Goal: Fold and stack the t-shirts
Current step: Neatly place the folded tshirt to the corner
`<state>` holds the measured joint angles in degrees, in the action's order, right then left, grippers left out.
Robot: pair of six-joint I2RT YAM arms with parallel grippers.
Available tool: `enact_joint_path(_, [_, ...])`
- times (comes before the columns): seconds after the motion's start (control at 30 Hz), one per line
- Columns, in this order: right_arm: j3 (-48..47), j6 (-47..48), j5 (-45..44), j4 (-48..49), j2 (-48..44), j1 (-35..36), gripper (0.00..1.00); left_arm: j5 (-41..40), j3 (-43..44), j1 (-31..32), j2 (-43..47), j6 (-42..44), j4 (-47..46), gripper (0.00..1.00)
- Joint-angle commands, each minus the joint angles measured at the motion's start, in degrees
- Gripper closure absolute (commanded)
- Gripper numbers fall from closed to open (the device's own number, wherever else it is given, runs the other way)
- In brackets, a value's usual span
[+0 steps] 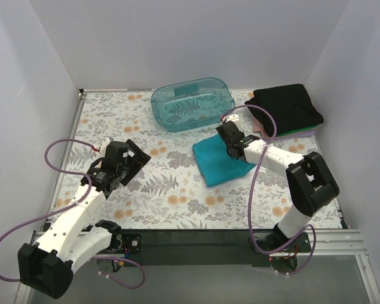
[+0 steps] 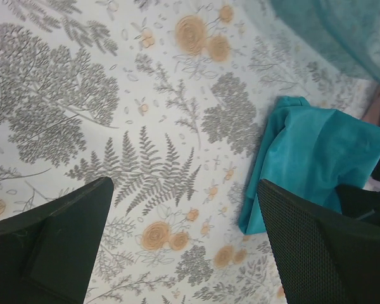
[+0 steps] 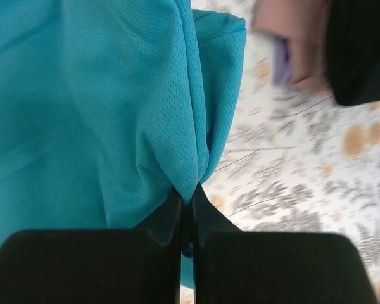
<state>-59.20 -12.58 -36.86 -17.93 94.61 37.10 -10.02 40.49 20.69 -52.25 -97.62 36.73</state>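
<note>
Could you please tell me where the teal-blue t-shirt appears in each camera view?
Top external: the teal-blue t-shirt lies folded right of centre, just below the tub in the picture.
Left wrist: the teal-blue t-shirt is at the right side, at middle height.
Right wrist: the teal-blue t-shirt fills the left and centre, pinched by the right gripper.
Shared landmark: the floral tablecloth beneath it in every view.

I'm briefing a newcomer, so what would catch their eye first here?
The teal-blue t-shirt right of centre, its cloth pinched in the shut right claw. Behind it stands a translucent teal tub, and a folded black shirt lies atop others in the far right corner. The left claw hangs open at left.
</note>
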Motion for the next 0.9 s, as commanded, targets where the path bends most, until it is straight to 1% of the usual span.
enact_joint_path(0.0, [-4.86,16.07,-4.36,3.69,-1.53,-3.87,0.99,-0.61,3.54,-0.21,2.76,2.0,-3.77,0.02])
enact_joint_path(0.03, [-6.79,18.01,-4.01,5.44,-1.27,-6.23,0.99,-1.22,3.8,-0.21,3.11,2.17,-4.29,0.02])
enact_joint_path(0.1, [-8.99,23.8,-1.03,5.89,-0.57,-8.44,0.99,-3.68,4.42,-0.21,3.99,2.61,-4.47,0.02])
enact_joint_path(0.13, [-10.74,26.18,-0.85,6.24,-0.13,-9.93,0.99,-4.99,4.6,-0.21,4.26,2.18,-3.34,0.02])
enact_joint_path(0.17, [-11.98,28.29,-2.06,6.24,0.4,-10.55,0.99,-9.18,4.95,-0.12,4.26,1.22,-1.94,0.02])
enact_joint_path(0.2, [-12.95,33.18,-2.33,6.42,0.84,-11.08,0.99,-11.05,6.25,-0.21,4.26,0.34,-0.27,0.02])
enact_joint_path(0.23, [-14.0,35.06,-2.6,7.12,1.89,-12.04,0.99,-12.73,6.79,-0.21,4.35,-0.45,2.27,0.02])
enact_joint_path(0.3, [-17.69,39.01,-2.95,7.74,2.95,-13.28,0.99,-15.45,8.02,-0.21,4.7,-1.08,3.43,0.02])
enact_joint_path(0.43, [-25.25,40.18,-2.25,8.0,6.37,-17.14,0.99,-18.36,8.29,-0.21,6.36,-1.96,4.66,0.02])
enact_joint_path(0.6, [-33.94,41.14,-1.55,8.09,8.92,-19.61,0.99,-21.26,7.94,-0.21,8.21,-3.62,5.63,0.02])
enact_joint_path(0.73, [-37.83,40.7,-2.33,8.09,9.02,-20.75,0.99,-22.32,7.24,-0.21,9.53,-3.97,5.28,0.02])
enact_joint_path(0.87, [-40.99,40.27,-5.93,6.95,8.4,-21.28,0.99,-22.5,6.27,-0.21,10.15,-3.98,4.67,0.02])
